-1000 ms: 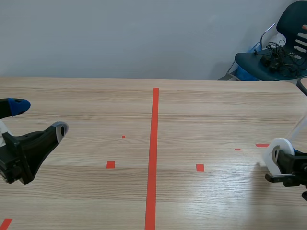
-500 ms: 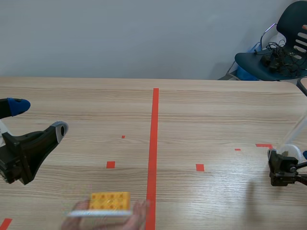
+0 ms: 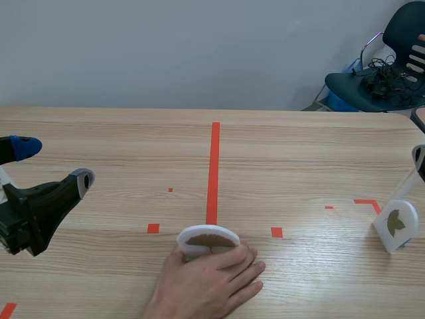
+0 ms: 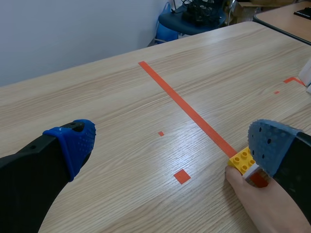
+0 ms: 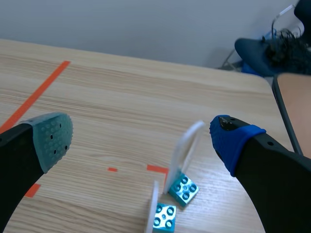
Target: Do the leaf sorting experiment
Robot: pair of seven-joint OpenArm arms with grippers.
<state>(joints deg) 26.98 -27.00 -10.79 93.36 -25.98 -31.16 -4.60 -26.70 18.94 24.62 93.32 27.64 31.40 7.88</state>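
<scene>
A person's hand (image 3: 207,282) rests on a white disc with a brown leaf (image 3: 208,241) at the near end of the red centre line. In the left wrist view that disc's yellow brick base (image 4: 241,160) shows beside my right-hand finger. My left gripper (image 3: 54,163) stands open at the table's left, with nothing between its fingers. Two other white discs stand close together at the far right. In the right wrist view my right gripper (image 5: 141,138) is open above two white discs (image 5: 185,144) on cyan bricks (image 5: 183,189).
Orange-red tape runs down the table's middle (image 3: 214,169), with small squares and a corner mark (image 3: 367,202) near the right discs. A dark chair with cables (image 3: 380,80) stands beyond the table's far right corner.
My right gripper opened, let go of the white leaf disc and rose almost out of the scene view. A person's hand brought another leaf disc on a yellow brick to the centre line.
</scene>
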